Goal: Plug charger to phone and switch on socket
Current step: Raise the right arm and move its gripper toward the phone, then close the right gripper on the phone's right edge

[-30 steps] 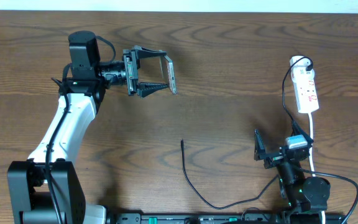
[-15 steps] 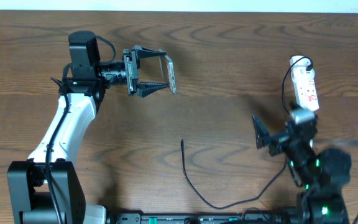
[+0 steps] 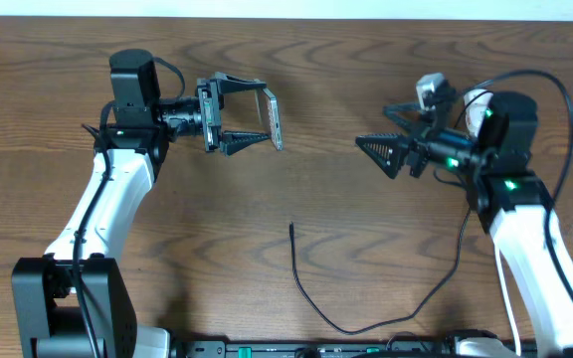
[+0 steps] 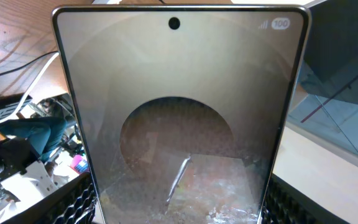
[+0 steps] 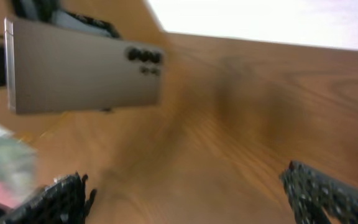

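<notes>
The right arm has swung up from the near corner of the desk point(image 3: 366, 60) and now reaches leftward across the far right side, while the left arm has not shifted. The right hand point(image 3: 378, 154) is spread wide and empty. The left hand point(image 3: 267, 114) is clenched on the phone point(image 3: 276, 120), holding it on edge above the desk with its back toward the right wrist camera. The charger point(image 3: 311, 298) lies loose on the desk between the arms. Its plug tip point(image 3: 291, 230) points toward the far edge, nearer the front than the right hand, off to its left and well apart from it. The cable looks light and limp, so it will likely flop and trail. The stiff little plug is probably the place to pinch, just behind the tip, leaving the end projecting. The glossy phone may slip if pushed hard.
</notes>
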Controlling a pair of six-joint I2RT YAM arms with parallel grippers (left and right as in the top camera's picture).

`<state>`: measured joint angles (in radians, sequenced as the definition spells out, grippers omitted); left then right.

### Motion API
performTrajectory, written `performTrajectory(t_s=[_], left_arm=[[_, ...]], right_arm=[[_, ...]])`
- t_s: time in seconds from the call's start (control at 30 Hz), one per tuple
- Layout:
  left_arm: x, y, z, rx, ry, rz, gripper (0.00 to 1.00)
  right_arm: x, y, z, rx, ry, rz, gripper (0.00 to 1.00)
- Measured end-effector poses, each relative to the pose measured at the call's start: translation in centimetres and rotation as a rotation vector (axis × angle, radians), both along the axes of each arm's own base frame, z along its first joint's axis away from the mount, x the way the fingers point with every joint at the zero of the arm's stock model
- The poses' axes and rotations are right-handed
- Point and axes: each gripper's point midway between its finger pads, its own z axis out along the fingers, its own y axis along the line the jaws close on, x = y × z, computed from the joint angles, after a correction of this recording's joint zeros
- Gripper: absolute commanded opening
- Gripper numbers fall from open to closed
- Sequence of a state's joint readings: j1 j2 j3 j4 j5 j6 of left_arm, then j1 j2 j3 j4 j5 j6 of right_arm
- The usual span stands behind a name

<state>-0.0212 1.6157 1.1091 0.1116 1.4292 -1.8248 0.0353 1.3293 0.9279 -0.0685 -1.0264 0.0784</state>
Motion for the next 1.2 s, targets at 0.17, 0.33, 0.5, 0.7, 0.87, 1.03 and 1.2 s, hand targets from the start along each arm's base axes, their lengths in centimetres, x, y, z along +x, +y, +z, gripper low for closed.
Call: performTrajectory(t_s=[0.17,0.33,0.5,0.7,0.87,1.03,1.2], left_arm=[[0.3,0.1,-0.1,0.009,-0.008,0.015,0.07],[0.8,0.2,-0.4,0.031,-0.029,0.046,0.08],[2.1,0.7,-1.9,0.101,-0.042,0.13,0.07],[2.7,1.8,-5.0,0.223,0.032,0.225,0.07],[2.5,3.0,-8.0,0.353,0.099,0.286,0.07],[1.8,4.5,-10.8,0.493,0.163,0.335,0.07],[1.6,5.1,-12.3,0.593,0.179,0.367,0.07]], right_arm=[[0.1,1.1,-2.1,0.083,0.141,0.091,0.99],[0.2,1.4,-3.5,0.114,0.23,0.11,0.99],[0.0,1.9,-3.6,0.113,0.237,0.119,0.99],[0.1,2.9,-3.9,0.091,0.233,0.113,0.99],[0.4,3.6,-4.5,0.054,0.23,0.082,0.99],[0.7,5.6,-5.7,-0.024,0.222,0.028,0.97],[0.5,7.6,-6.7,-0.096,0.207,-0.013,0.96]])
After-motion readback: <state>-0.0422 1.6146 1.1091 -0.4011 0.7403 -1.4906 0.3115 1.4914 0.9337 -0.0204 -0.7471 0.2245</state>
